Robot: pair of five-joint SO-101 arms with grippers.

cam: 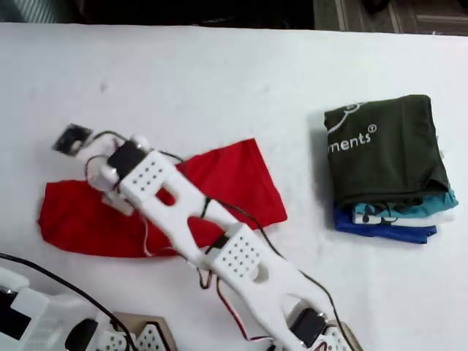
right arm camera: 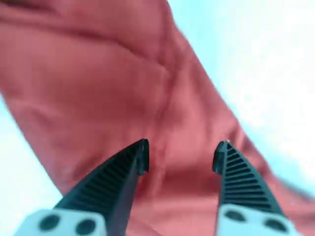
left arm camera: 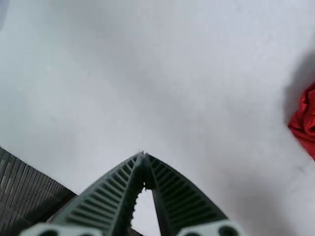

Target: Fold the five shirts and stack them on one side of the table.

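Where my right gripper [right arm camera: 183, 150] hangs: spread wide over soft, creased red shirt [cam: 234, 179]
Left gripper [left arm camera: 143, 157]: ribbed, pressed together over smooth white table [left arm camera: 147, 73]

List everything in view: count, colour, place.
table: one, white, under everything
red shirt: one, red, spread flat left of centre
dark green shirt: one, folded, top of the stack at the table's right side
teal shirt: one, folded, second in the stack
white shirt: one, folded, third in the stack
blue shirt: one, folded, bottom of the stack
right arm: one, white, stretched across the red shirt
right pincer: one, dark, open over the red shirt
left arm: one, white, near-left corner
left pincer: one, dark, shut, over bare table beside the red shirt
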